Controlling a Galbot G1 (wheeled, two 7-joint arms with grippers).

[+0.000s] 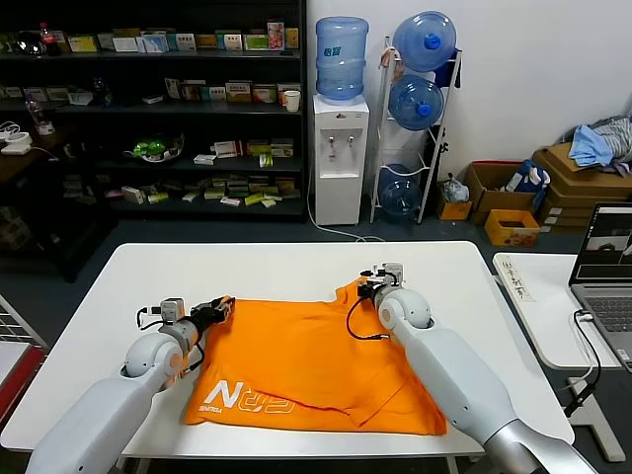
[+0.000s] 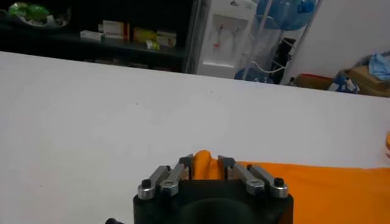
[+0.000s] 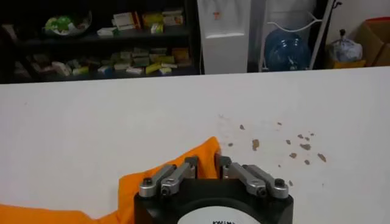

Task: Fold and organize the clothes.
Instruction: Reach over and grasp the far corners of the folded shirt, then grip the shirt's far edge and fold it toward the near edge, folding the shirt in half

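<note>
The orange T-shirt (image 1: pixel 316 365) lies on the white table (image 1: pixel 286 262), folded over, with white lettering (image 1: pixel 242 397) showing at its near left. My left gripper (image 1: pixel 222 309) is shut on the shirt's far left corner; in the left wrist view a fold of orange cloth (image 2: pixel 203 163) sits pinched between the fingers. My right gripper (image 1: pixel 370 286) is shut on the shirt's far right corner; in the right wrist view the orange corner (image 3: pixel 204 159) is clamped between the fingers.
A laptop (image 1: pixel 604 262) sits on a side table to the right. Brown specks (image 3: pixel 286 143) mark the table beyond the right gripper. A water dispenser (image 1: pixel 341 148), bottle rack and shelves stand behind the table. A blue-grey cloth heap (image 1: pixel 597 143) lies on boxes far right.
</note>
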